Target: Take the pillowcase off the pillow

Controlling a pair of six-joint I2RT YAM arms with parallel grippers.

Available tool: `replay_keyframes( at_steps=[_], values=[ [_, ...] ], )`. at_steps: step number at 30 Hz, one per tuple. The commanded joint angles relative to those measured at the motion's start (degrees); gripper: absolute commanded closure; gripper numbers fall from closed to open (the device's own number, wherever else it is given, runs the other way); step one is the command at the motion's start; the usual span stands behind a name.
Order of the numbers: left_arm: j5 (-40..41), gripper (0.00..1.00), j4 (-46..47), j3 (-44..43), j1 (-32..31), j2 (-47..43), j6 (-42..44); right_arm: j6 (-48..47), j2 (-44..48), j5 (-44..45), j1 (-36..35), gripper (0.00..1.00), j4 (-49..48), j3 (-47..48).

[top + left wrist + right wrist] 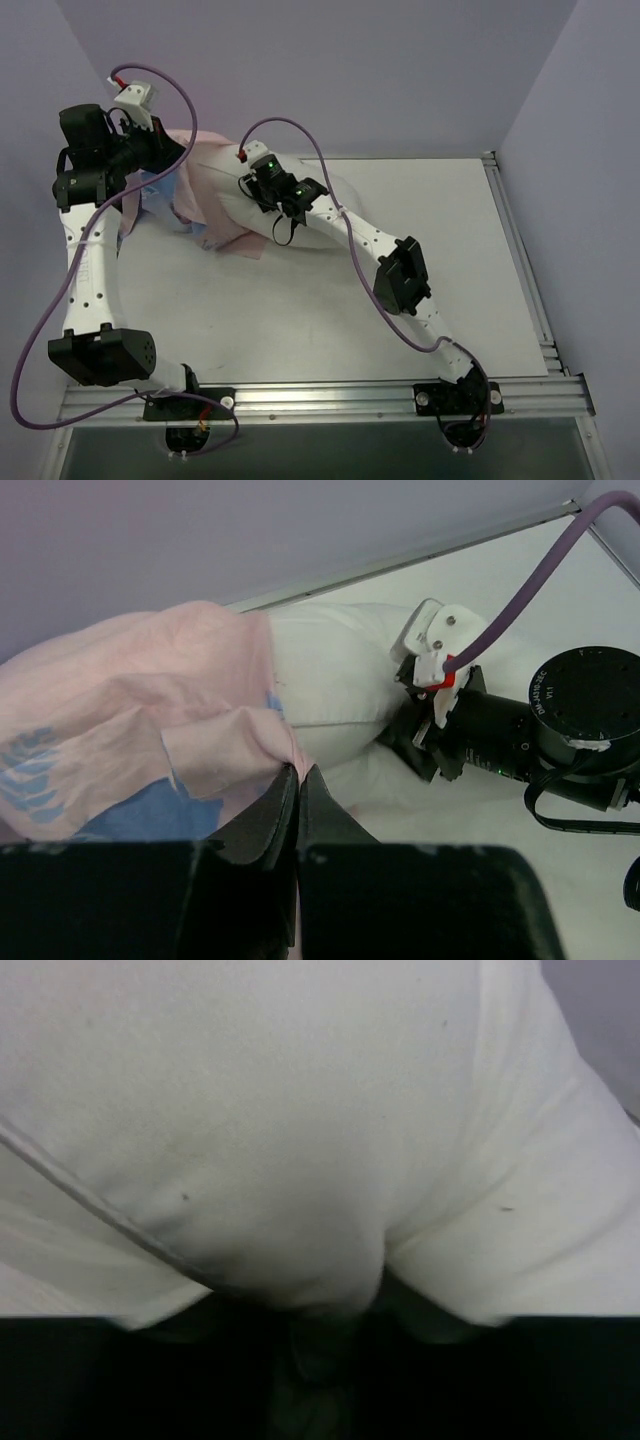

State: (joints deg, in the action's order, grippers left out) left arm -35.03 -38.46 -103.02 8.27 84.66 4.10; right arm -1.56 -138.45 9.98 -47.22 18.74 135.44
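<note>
The pillowcase (205, 178) is bunched at the back left, pink reverse side out with some blue print showing. My left gripper (165, 160) is shut on a fold of it; in the left wrist view the jaws (297, 772) pinch the pink fabric (150, 700). The white pillow (245, 222) sticks out of the case to the right and also shows in the left wrist view (330, 680). My right gripper (256, 188) sits on the pillow's bare end. In the right wrist view the pillow (300, 1110) fills the frame and puckers into the dark jaws (330, 1330).
The pale walls of the enclosure stand close behind the pillowcase. The white table (420, 200) stretches to the right, with a metal rail (520, 260) along its right edge. The right wrist's purple cable (540, 570) arcs above the pillow.
</note>
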Motion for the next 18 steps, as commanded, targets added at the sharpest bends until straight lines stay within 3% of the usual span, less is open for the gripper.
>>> replay_keyframes(
  at_steps=[1,7,12,18],
  values=[
    [-2.9,0.98,7.6,-6.3,2.7,-2.5,-2.6,4.2,-6.1,7.3,7.5,1.0,13.3,-7.4],
    [0.2,0.98,7.6,-6.9,6.8,-2.7,-1.1,6.4,10.0,10.7,12.6,1.0,2.3,-26.9],
    [6.8,0.98,9.0,-6.1,11.4,-2.7,1.2,7.2,27.0,7.3,25.4,1.0,-3.4,-46.5],
    [9.7,0.98,10.0,-4.9,14.7,-3.6,3.5,8.7,36.1,-0.3,43.6,1.0,-6.8,-59.0]
  ],
)
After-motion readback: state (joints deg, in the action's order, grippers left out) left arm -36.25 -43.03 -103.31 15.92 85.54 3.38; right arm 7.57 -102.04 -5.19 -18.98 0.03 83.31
